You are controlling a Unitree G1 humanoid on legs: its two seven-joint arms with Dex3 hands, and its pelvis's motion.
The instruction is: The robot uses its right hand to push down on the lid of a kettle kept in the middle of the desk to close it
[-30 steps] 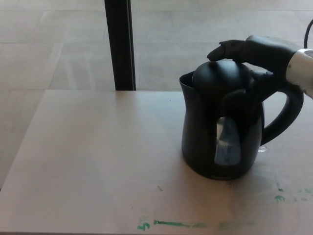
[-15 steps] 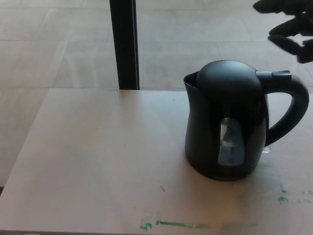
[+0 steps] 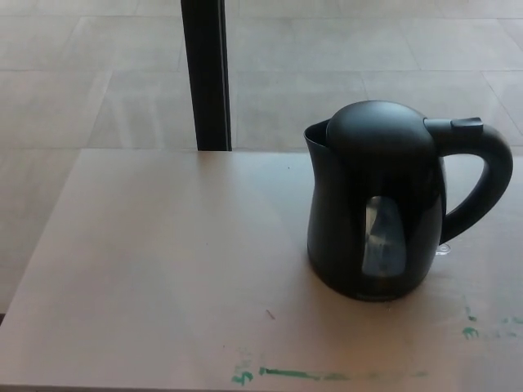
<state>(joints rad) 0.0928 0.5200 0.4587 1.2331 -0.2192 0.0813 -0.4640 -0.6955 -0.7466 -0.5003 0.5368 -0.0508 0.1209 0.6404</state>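
Now no hands in view, so finger state impossible to tell. Black kettle [image 3: 376, 204] upright on pale desk [image 3: 163, 269], right of centre, lid [image 3: 380, 126] down flush, handle [image 3: 486, 175] pointing right, spout left. Green marks [image 3: 302, 374] along front edge.

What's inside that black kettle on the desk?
The kettle has its lid down, hiding the interior. Only the water window shows a pale, bluish patch; whether that is water, I cannot tell.
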